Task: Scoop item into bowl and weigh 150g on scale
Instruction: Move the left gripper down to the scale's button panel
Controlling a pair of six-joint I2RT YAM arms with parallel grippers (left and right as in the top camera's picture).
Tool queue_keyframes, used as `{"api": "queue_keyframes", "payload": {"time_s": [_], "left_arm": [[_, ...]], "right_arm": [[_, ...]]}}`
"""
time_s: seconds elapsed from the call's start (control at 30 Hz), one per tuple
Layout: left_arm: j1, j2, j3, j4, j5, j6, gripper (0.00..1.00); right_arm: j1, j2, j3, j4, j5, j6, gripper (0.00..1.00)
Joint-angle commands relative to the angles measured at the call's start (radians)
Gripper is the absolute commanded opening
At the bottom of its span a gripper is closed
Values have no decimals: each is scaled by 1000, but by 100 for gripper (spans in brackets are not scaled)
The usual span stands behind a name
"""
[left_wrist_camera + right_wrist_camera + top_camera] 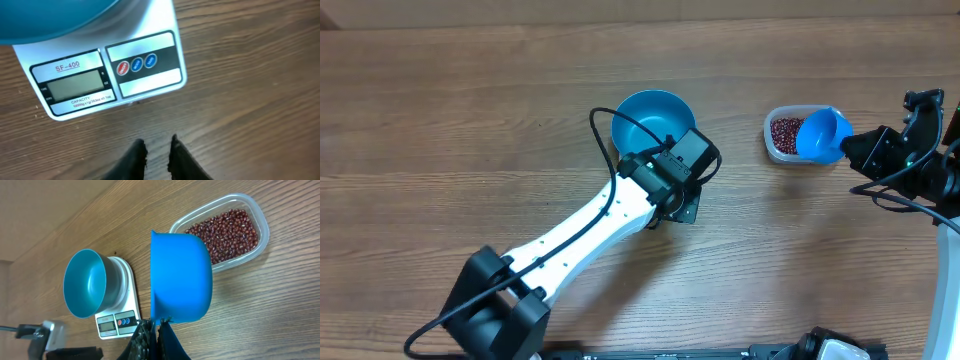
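The glossy blue bowl (655, 118) (87, 282) stands empty on the white scale (100, 75) (120, 316). In the left wrist view, the scale's grey display and three round buttons face my left gripper (157, 150) (682, 205). That gripper hovers over the wood just in front of the scale, its fingers a narrow gap apart with nothing between them. Dark red-brown beans (225, 230) (784, 132) fill a clear tub (261, 217). My right gripper (156, 325) (860, 148) is shut on the handle of a small blue scoop (180, 275) (823, 135), held above the tub's right end.
The left arm (580, 235) stretches diagonally from the front left of the wooden table to the scale. The right arm's links and cables (920, 170) sit at the right edge. The tub lies to the right of the bowl.
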Motion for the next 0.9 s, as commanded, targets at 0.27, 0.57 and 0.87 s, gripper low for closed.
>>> {"api": "queue_keyframes", "payload": {"time_s": [0.27,0.57,0.87], "left_arm": [[-9,105,13,58,-146,50,4],[-50,105,5,72,-271,6,4],[-75,106,5,78,-296,-40,5]], "right_arm": [[-5,-1,33,2,15,-8,4],[-5,-1,33,-6,26,-8,4],[-5,-1,33,-42,18,-8,4]]}}
